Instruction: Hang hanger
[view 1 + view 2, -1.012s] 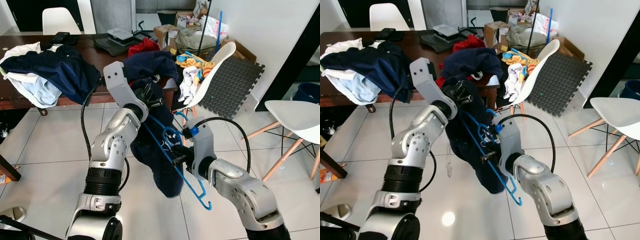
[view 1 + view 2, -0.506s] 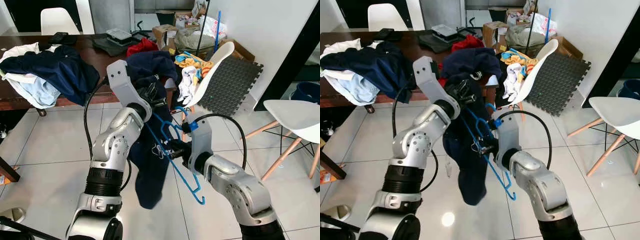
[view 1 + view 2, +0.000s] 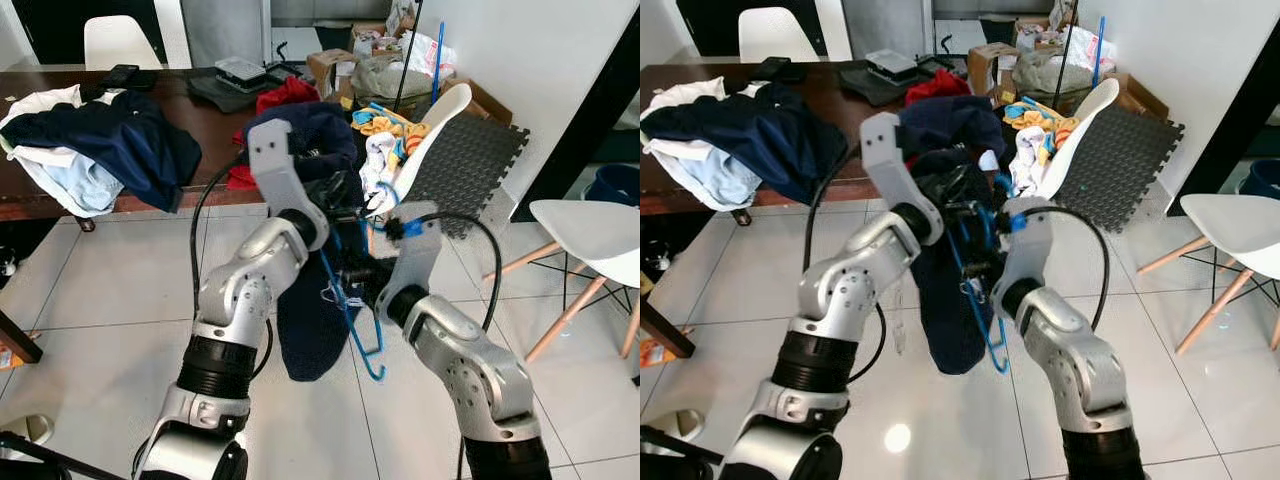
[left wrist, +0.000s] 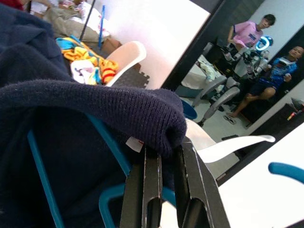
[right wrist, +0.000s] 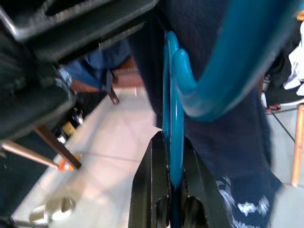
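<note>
Inspector: State the changes over the last second.

Assessor: The right gripper [image 3: 352,272] has risen and moved in toward the left gripper [image 3: 345,192], carrying the blue hanger [image 3: 352,315], which has swung from a long slant to near upright.

Inspector: And the garment?

Assessor: The navy sweater [image 3: 312,330] has been lifted; its hem now hangs higher and narrower. The left gripper has shifted rightward, closer to the white chair [image 3: 430,135].
</note>
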Motion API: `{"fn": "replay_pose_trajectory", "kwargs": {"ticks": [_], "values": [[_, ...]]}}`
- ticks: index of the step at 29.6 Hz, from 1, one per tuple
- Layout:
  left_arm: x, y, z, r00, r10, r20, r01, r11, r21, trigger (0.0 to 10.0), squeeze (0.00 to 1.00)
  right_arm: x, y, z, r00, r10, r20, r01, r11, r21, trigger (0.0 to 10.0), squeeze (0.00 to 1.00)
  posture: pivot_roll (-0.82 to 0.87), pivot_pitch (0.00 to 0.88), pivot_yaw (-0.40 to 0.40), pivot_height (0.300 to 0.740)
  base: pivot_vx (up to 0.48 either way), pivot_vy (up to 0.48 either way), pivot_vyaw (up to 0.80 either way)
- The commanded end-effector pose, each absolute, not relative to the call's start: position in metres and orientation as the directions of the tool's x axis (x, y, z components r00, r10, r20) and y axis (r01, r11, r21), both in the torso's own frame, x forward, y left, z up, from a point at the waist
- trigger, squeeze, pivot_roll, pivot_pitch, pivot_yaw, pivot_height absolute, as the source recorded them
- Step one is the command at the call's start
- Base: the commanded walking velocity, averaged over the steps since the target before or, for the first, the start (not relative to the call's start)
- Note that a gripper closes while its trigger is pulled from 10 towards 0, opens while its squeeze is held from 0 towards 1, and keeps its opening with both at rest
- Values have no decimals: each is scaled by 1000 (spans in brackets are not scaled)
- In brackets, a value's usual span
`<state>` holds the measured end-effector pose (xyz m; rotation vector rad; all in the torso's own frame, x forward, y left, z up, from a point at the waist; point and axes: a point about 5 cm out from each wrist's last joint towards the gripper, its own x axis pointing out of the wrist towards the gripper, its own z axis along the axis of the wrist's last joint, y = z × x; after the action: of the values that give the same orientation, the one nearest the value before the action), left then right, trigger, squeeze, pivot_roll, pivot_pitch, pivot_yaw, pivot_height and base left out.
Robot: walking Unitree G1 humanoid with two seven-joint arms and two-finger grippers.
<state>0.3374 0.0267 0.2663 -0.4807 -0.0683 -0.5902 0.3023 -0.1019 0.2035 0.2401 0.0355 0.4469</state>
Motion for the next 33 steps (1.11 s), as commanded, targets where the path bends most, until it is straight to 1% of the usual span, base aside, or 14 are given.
{"fn": "replay_pose_trajectory", "kwargs": {"ticks": [1,2,4,10,15,17,19,26,27,29,30,32,33], "values": [[325,3,265,790,-571,224,603,654,-457,10000,106,303,-104,208,903,425,62,-425,866,263,10000,0,7,102,15,740,0,0,0],[324,4,265,783,-578,229,613,657,-438,10000,1000,304,-104,211,904,417,94,-426,858,289,10000,0,7,102,15,740,0,0,0],[324,4,265,783,-578,229,613,657,-438,10000,1000,304,-104,211,904,417,94,-426,858,289,10000,0,7,102,15,740,0,0,0],[323,5,269,763,-592,259,642,647,-411,10000,1000,304,-104,219,896,406,179,-443,832,334,10000,0,10,97,15,740,0,0,0],[322,6,272,755,-597,272,653,643,-400,10000,1000,303,-104,221,891,403,209,-453,822,345,10000,0,10,97,15,740,0,0,0],[323,8,276,745,-601,289,665,640,-384,10000,1000,303,-104,224,885,400,239,-463,812,355,10000,0,12,93,17,740,0,0,0],[324,15,285,727,-603,329,687,633,-358,10000,1000,302,-104,231,868,393,303,-487,791,371,10000,0,16,89,16,740,0,0,0],[325,24,295,710,-598,371,703,626,-336,10000,1000,301,-105,235,858,384,340,-499,780,378,10000,0,16,88,16,740,0,0,0],[324,30,303,691,-600,403,721,607,-334,10000,1000,302,-107,236,859,376,348,-495,783,376,10000,0,16,86,16,740,0,0,0],[324,30,303,691,-600,403,721,607,-334,10000,1000,302,-107,236,859,376,348,-495,783,376,10000,0,16,86,16,740,0,0,0],[320,40,314,646,-617,450,761,567,-314,10000,1000,303,-112,235,867,357,348,-478,794,376,10000,0,20,89,15,740,0,0,0],[320,40,314,646,-617,450,761,567,-314,10000,1000,303,-112,235,867,357,348,-478,794,376,10000,0,20,89,15,740,0,0,0],[316,50,322,603,-635,484,793,541,-279,10000,1000,305,-117,235,874,339,349,-462,804,375,10000,0,22,94,15,740,0,0,0]]}}
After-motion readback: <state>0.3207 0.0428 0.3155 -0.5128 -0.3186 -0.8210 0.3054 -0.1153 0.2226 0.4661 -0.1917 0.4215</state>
